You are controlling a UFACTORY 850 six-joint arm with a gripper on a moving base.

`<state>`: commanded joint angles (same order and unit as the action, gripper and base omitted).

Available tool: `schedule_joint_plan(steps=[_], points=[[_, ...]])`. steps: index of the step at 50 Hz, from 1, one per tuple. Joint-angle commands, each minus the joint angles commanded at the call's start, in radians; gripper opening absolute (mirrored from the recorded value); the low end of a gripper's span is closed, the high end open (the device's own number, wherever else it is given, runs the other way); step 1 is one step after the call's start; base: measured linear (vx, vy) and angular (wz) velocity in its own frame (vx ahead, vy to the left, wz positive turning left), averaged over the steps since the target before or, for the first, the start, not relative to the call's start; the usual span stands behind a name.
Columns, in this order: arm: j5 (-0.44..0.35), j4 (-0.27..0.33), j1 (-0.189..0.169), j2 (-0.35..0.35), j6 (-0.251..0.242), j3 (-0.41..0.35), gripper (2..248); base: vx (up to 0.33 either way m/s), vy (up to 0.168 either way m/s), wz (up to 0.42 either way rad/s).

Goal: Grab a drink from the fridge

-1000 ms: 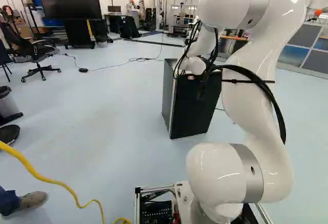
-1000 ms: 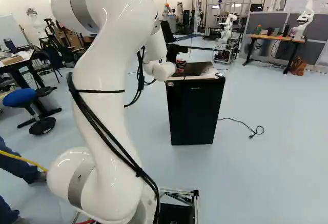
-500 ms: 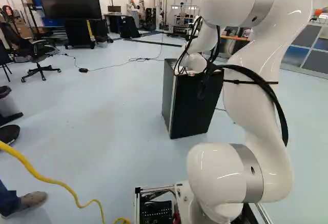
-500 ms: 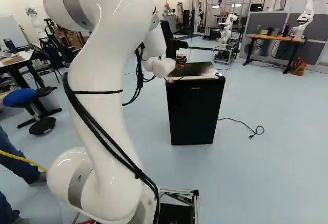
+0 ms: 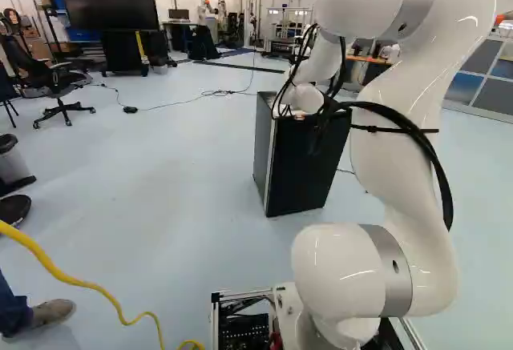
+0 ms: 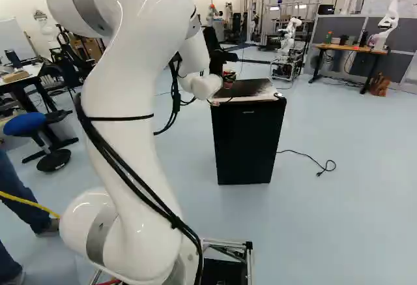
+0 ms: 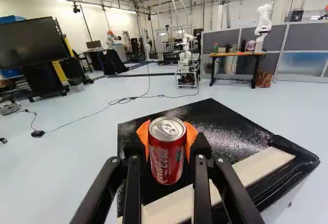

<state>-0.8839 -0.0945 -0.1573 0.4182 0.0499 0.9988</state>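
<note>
Beside the fridge [image 6: 247,143], a cable [image 6: 307,156]

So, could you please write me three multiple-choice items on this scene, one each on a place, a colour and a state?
1. Where is the can?
A) Inside the fridge
B) Between the pads of the gripper
C) On the floor

2. What colour are the pads?
A) Orange
B) Green
C) White

3. How is the can held?
A) Upside down
B) On its side
C) Upright

Key:
1. B: the wrist view shows a pad against each side of it.
2. A: both pads show orange beside the can in the wrist view.
3. C: its lid, with the tab, faces up in the wrist view.
</note>
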Motion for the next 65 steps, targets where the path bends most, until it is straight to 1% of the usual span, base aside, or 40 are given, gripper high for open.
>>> schedule_joint_plan(steps=[17, 33, 49, 65], points=[[0.001, 0.008, 0.013, -0.056, -0.004, -0.073, 93, 0.000, 0.000, 0.000], [0.002, 0.018, 0.030, -0.132, -0.009, -0.172, 93, 0.000, 0.000, 0.000], [0.004, 0.031, 0.052, -0.229, -0.016, -0.299, 93, 0.000, 0.000, 0.000], [0.006, 0.047, 0.079, -0.349, -0.025, -0.455, 93, 0.000, 0.000, 0.000]])
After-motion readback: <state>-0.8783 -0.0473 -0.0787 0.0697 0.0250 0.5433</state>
